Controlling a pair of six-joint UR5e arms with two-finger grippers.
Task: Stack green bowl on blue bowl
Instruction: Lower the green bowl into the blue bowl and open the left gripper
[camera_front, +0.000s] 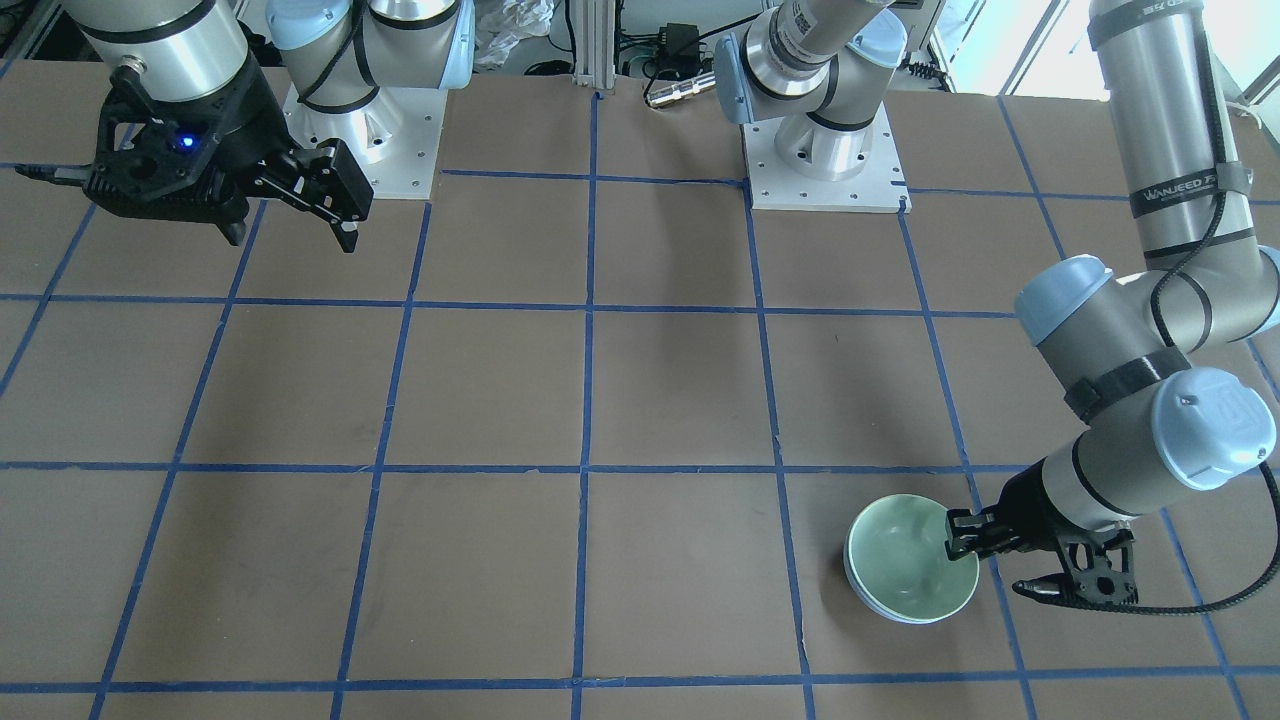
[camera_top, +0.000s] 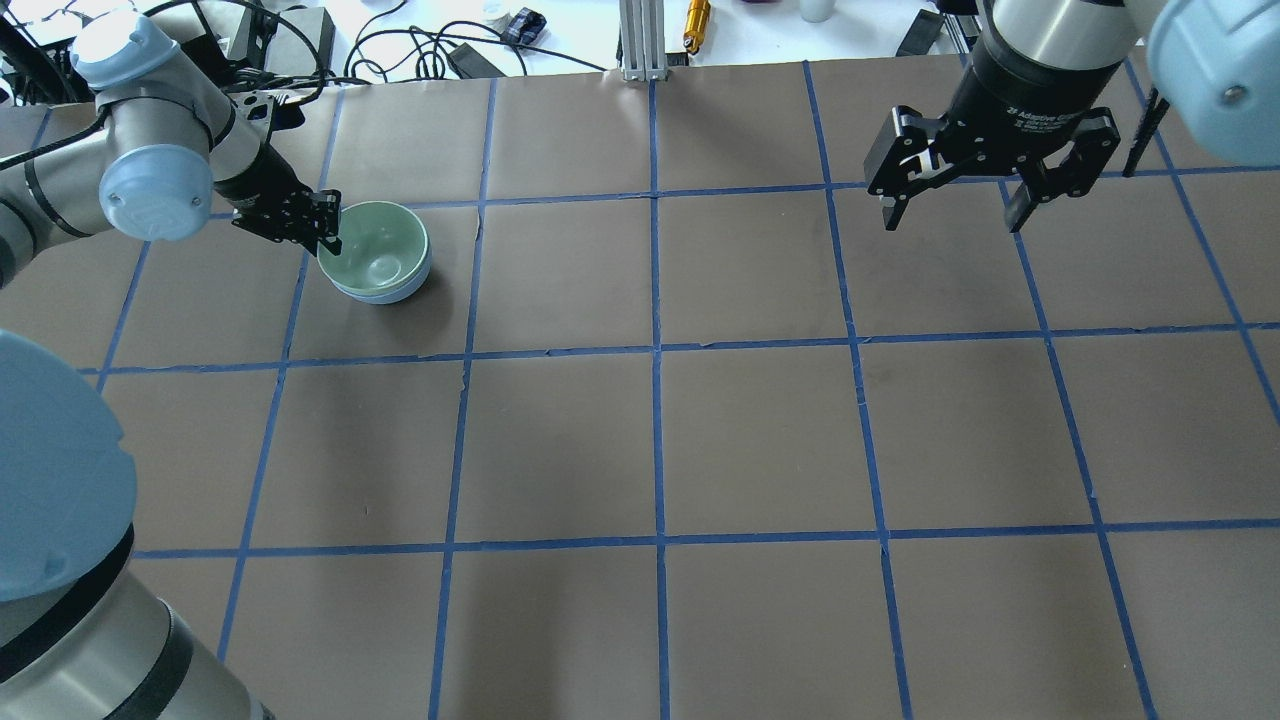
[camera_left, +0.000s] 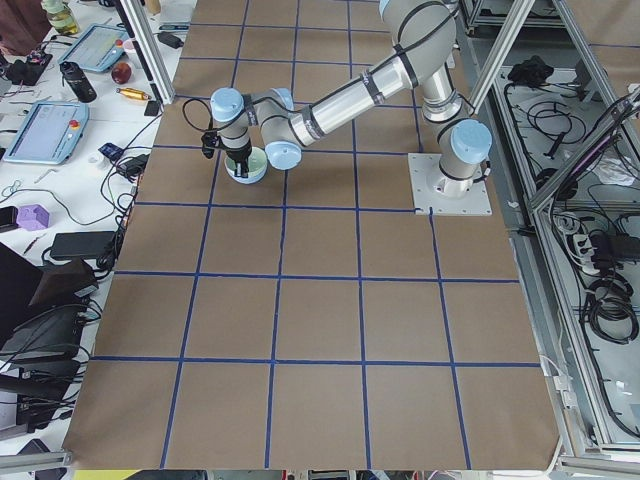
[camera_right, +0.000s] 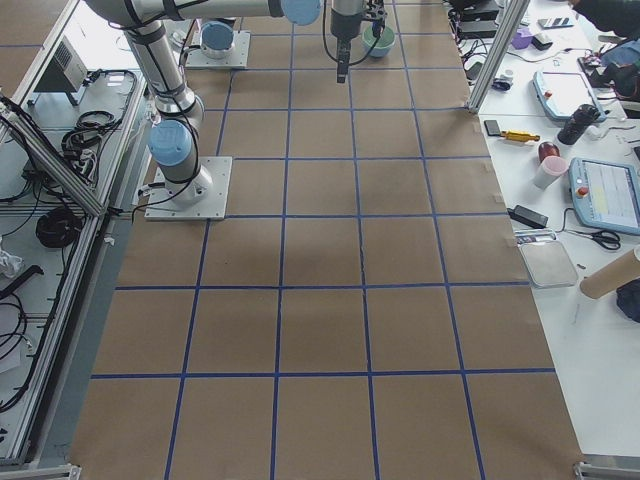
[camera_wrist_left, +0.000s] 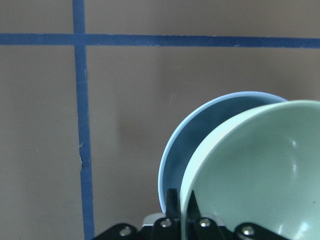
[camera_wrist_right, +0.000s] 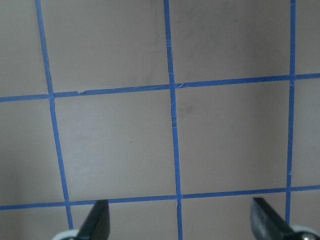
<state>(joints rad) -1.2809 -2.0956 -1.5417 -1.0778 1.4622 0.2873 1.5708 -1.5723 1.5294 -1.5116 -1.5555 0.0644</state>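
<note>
While left jaws clamp its rim, green bowl (camera_wrist_left: 260, 170) sits mouth-up in blue bowl (camera_wrist_left: 181, 152)

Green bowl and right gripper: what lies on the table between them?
Between green bowl and right gripper, only bare table with blue tape lines, seen in the overhead view.

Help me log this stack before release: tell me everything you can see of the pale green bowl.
The small round pale mint-green glossy bowl is plain and unmarked, empty, open side up, perhaps glazed ceramic. It sits nested in the same-sized pale blue glossy bowl, slightly off-centre: a crescent of blue interior shows in the left wrist view. The left end effector is shut on its rim, one finger inside, one outside. The stack stands on the brown table with blue tape lines.
</note>
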